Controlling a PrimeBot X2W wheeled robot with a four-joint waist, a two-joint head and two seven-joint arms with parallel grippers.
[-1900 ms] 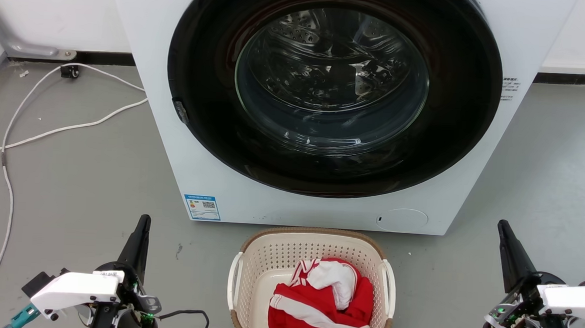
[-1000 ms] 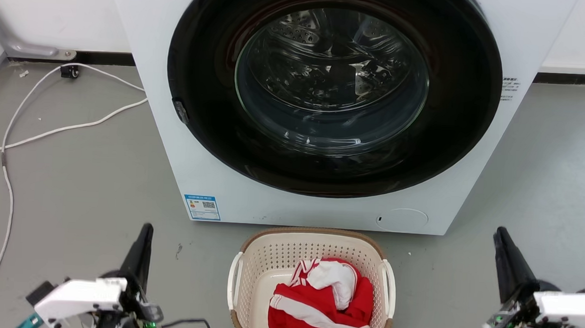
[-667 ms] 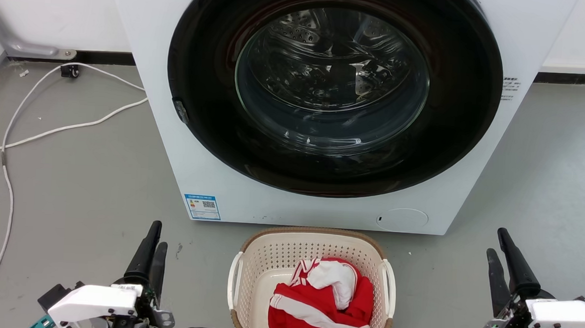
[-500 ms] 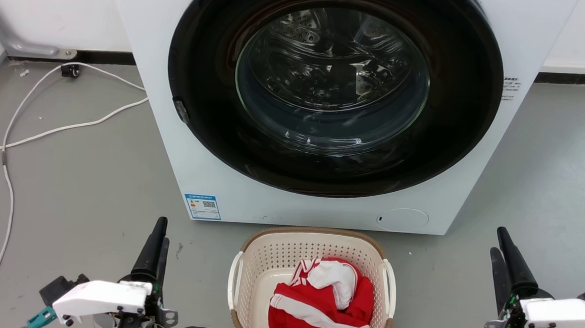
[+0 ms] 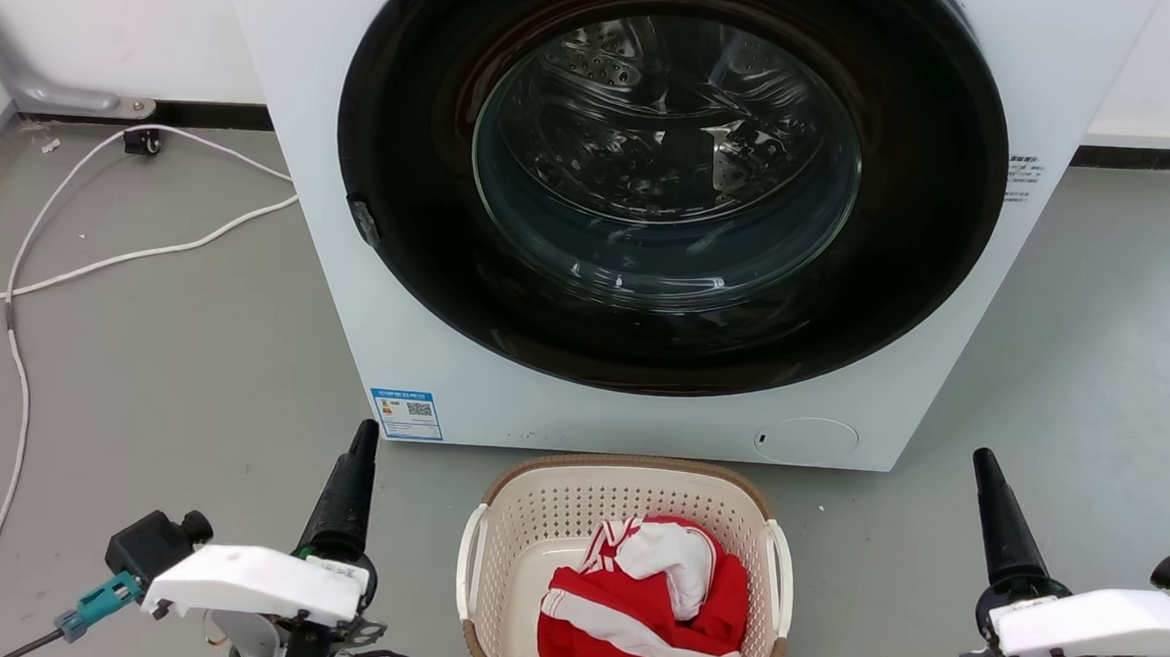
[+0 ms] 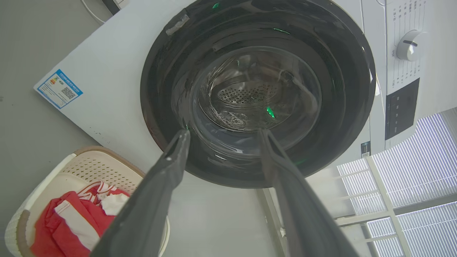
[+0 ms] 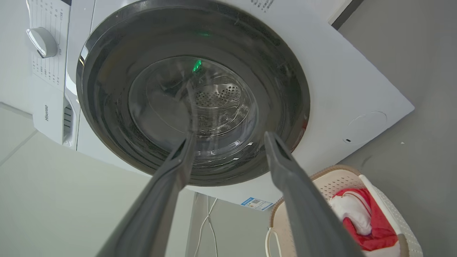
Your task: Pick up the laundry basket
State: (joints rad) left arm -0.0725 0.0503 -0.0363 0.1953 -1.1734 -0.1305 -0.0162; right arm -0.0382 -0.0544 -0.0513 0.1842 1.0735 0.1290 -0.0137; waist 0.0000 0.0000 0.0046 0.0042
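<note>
The laundry basket (image 5: pixel 576 508), cream perforated plastic with a brown rim and white side handles, stands on the floor in front of the washing machine. A red and white garment (image 5: pixel 651 602) lies inside it. My left gripper (image 5: pixel 367 429) points upward about a hand's width left of the basket, not touching it. My right gripper (image 5: pixel 984 458) is farther off on the basket's right. The left wrist view has the left gripper (image 6: pixel 224 132) open and empty, with the basket (image 6: pixel 89 167) at lower left. The right gripper (image 7: pixel 230 135) is open too, with the basket (image 7: pixel 332 180) at lower right.
The white washing machine (image 5: pixel 394 339) with its round dark glass door stands directly behind the basket. White cables (image 5: pixel 98 263) trail over the grey floor at the left. Bare floor lies on both sides of the basket.
My left gripper has swung right, closer to the basket's left handle. The right gripper has shifted slightly left. Both wrists have turned, so each gripper is seen edge-on. The basket has not moved.
</note>
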